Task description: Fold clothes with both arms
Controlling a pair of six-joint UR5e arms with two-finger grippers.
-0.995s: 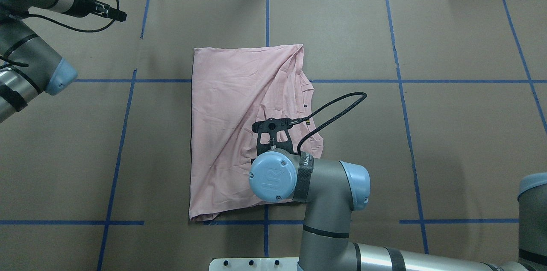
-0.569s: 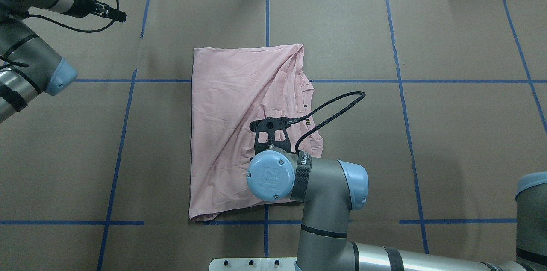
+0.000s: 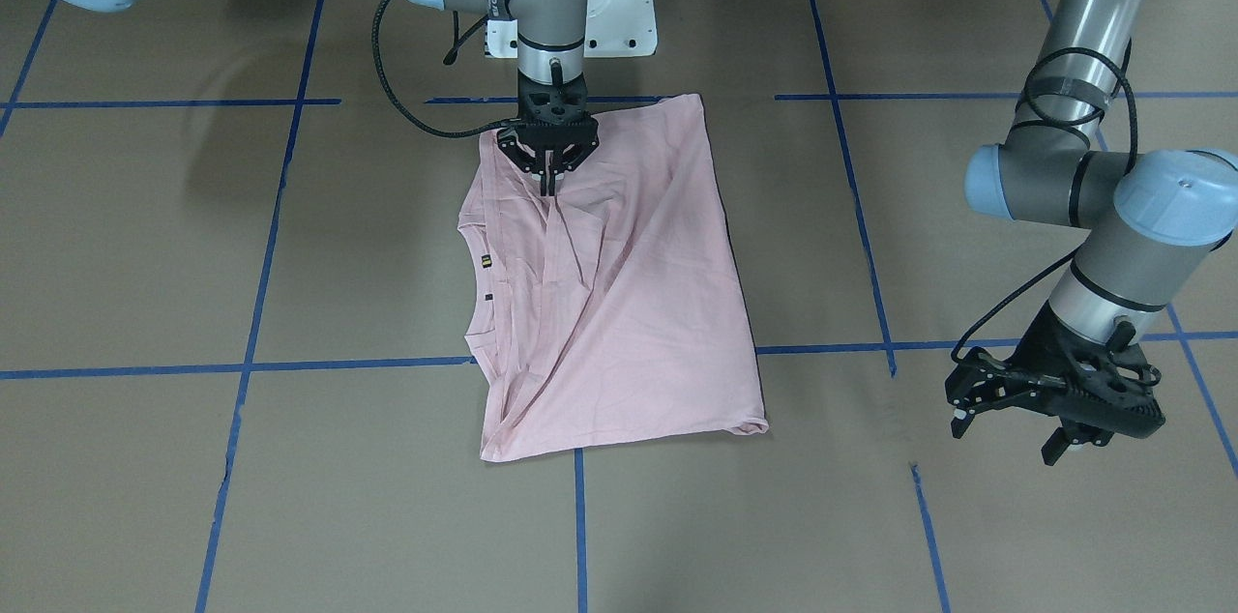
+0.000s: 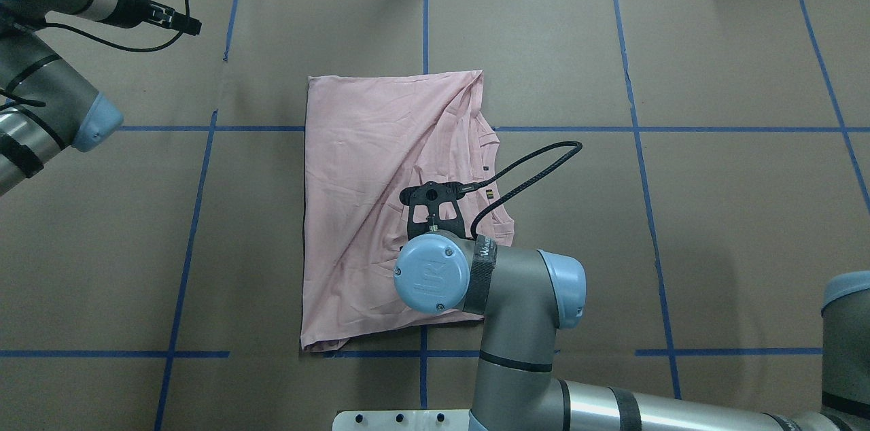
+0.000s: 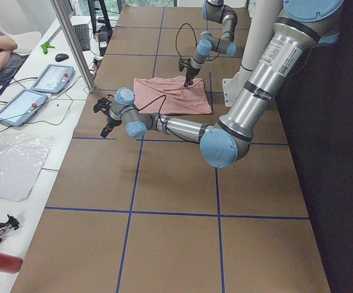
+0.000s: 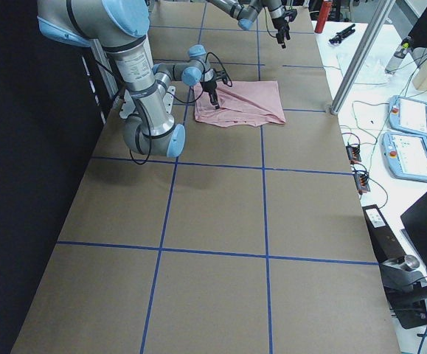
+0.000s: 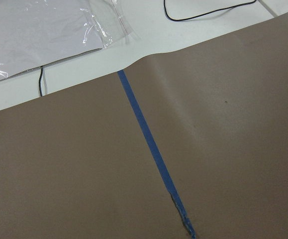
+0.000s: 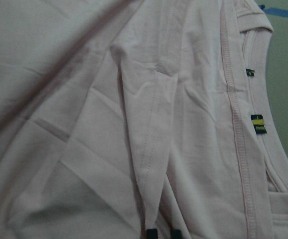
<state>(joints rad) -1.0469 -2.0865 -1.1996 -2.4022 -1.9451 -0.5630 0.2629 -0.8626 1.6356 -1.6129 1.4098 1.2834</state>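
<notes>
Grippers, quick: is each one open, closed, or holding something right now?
Left gripper: open, holding nothing, away from the shirt.
Right gripper: nearly closed, holding nothing, just over the pink T-shirt.

The scene is lit evenly and softly from above; only faint, blurred shadows are cast on the brown paper (image 3: 232, 159) beside the right gripper (image 3: 548, 180). In the right wrist view the T-shirt (image 8: 193, 124) is rendered dim and slightly soft, with a darker band ahead and left of the fingertips (image 8: 150, 233). Ahead of the left gripper (image 3: 1006, 437) the paper is shown sharply, and glare is caught on the plastic sheet (image 7: 39, 30) further on
</notes>
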